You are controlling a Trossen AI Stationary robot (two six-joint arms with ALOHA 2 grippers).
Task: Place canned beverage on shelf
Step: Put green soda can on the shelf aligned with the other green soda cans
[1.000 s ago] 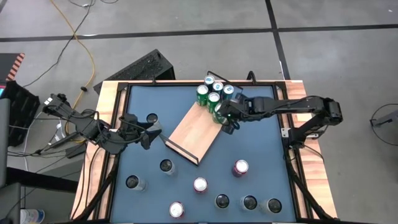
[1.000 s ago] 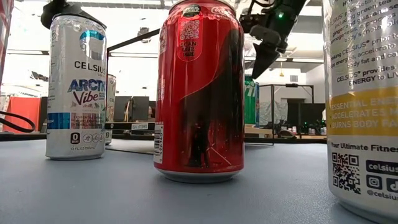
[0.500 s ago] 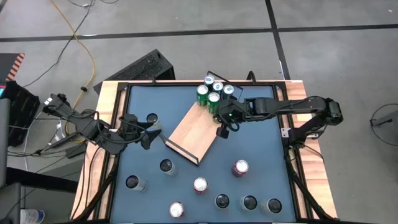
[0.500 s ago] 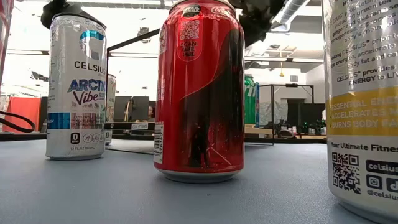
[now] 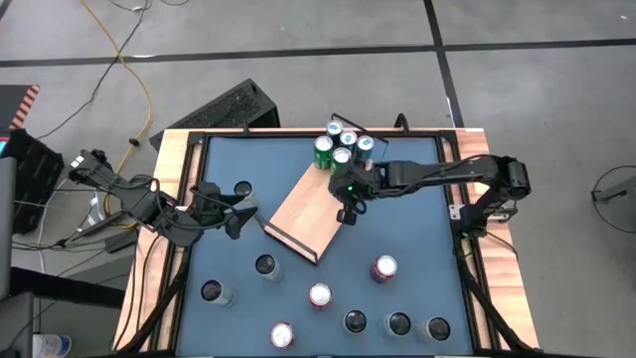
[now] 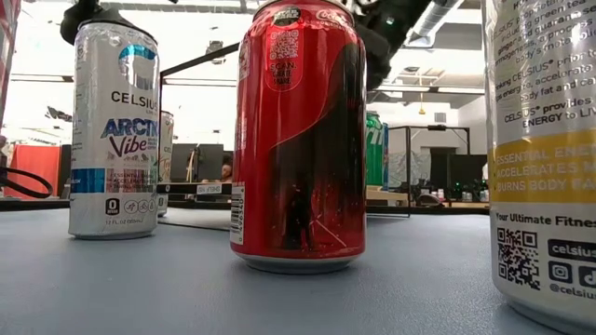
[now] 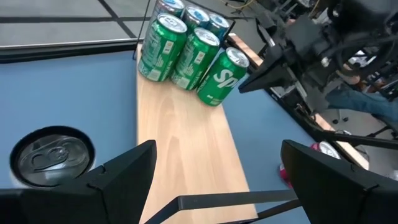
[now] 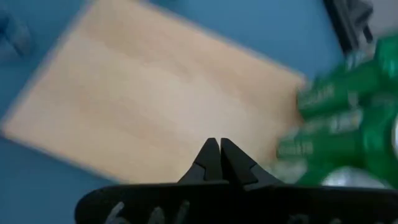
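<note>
The shelf [image 5: 303, 209] is a light-wood board that lies flat and askew on the blue tabletop. Several green cans [image 5: 338, 147] stand upright on its far end [image 7: 186, 43]. My right gripper [image 5: 347, 213] is shut and slants down over the board [image 8: 155, 99], just on the near side of the nearest green can [image 7: 219, 78]; a gap shows between them. My left gripper [image 5: 245, 212] waits open at the table's left, level, facing the shelf. A dark-topped can [image 7: 53, 152] stands on the table beside it.
Several loose cans stand on the near half of the table, among them a red one [image 5: 385, 267] and a dark-topped one [image 5: 266, 266]. A red can [image 6: 298, 140] and two Celsius cans [image 6: 114, 130] fill the low view. The shelf's black wire rail [image 5: 288, 242] faces the near left.
My right gripper has moved toward the table's left and a little toward its near edge, away from the green cans and out over the bare board. It has rolled and tipped as it went and has stayed shut. The cans stand as before.
</note>
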